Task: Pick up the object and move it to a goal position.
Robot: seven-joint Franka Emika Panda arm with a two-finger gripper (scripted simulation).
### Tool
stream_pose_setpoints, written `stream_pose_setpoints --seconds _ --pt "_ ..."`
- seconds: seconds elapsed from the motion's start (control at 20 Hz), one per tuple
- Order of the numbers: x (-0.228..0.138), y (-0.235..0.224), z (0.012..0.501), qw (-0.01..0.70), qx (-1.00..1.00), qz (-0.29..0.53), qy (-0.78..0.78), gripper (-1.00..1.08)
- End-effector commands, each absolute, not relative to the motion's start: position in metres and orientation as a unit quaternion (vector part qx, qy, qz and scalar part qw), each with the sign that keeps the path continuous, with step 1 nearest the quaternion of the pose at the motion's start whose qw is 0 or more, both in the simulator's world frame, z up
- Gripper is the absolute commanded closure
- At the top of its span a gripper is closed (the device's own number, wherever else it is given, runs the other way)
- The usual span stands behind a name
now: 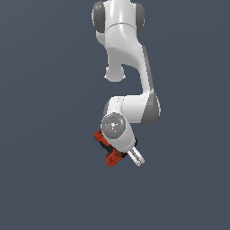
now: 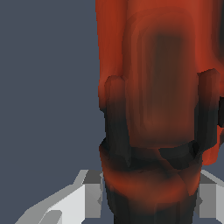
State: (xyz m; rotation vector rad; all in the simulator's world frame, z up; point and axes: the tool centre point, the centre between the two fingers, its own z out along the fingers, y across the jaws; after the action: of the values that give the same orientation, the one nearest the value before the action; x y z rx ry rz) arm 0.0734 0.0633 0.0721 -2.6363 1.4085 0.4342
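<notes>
Against a plain slate-grey backdrop: one white arm point(image 1: 130, 67), bent downward, wrist turned toward the exterior view's lower right.
Count: one arm, one gripper point(image 1: 132, 156), one drill point(image 1: 109, 149); two white fingers point(image 1: 137, 158) seen past the wrist.
Drill: red-orange with black accents, directly below the wrist, poking out on the exterior view's left of the fingers.
Wrist view: drill point(image 2: 153, 109) filling most of the picture, black section nearest the camera, light finger point(image 2: 83, 197) on each flank.
Hand: fingers apparently clamped on the drill, pressed close on both sides.
Height: cannot tell whether lifted or resting.
</notes>
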Motion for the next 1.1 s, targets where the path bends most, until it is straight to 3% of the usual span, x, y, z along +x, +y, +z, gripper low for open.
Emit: stream_pose_setpoints --seconds 0.0,0.7,1.05 --pt "0.073 0.036 0.089 0.063 -0.872 0.140 0.465 1.08" --pt "0.065 -0.105 0.157 0.062 -0.872 0.140 0.465 1.08" --pt "0.066 -0.143 0.175 0.062 -0.872 0.140 0.465 1.08"
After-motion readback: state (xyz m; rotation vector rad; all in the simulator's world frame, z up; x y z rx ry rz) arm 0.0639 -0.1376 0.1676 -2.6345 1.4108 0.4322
